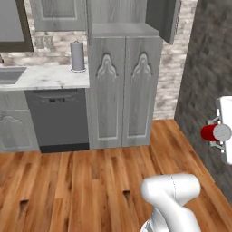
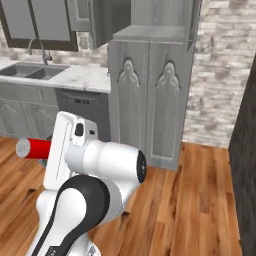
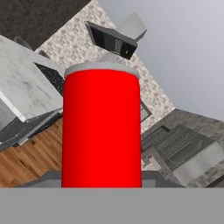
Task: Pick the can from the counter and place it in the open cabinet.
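Observation:
The red can (image 1: 209, 132) with its silver end hangs on its side in the air at the right edge, well above the wood floor. My gripper (image 1: 215, 133) is shut on it, one finger above and one below. From the right base the can (image 2: 34, 148) sticks out left of my white arm. In the hand view the can (image 3: 101, 131) stands close in front of the camera. The tall grey cabinet (image 1: 124, 90) stands ahead, its flat open shelf (image 1: 123, 30) above two arched doors, its door (image 1: 166, 18) swung open to the right. The counter is in view at the left.
A marble sink counter (image 1: 45, 77) with a grey paper towel roll (image 1: 78, 55) runs left of the cabinet, over a dark dishwasher (image 1: 59, 118). A dark textured wall (image 1: 206, 63) rises on the right. Wood floor (image 1: 90, 181) lies between me and the cabinet.

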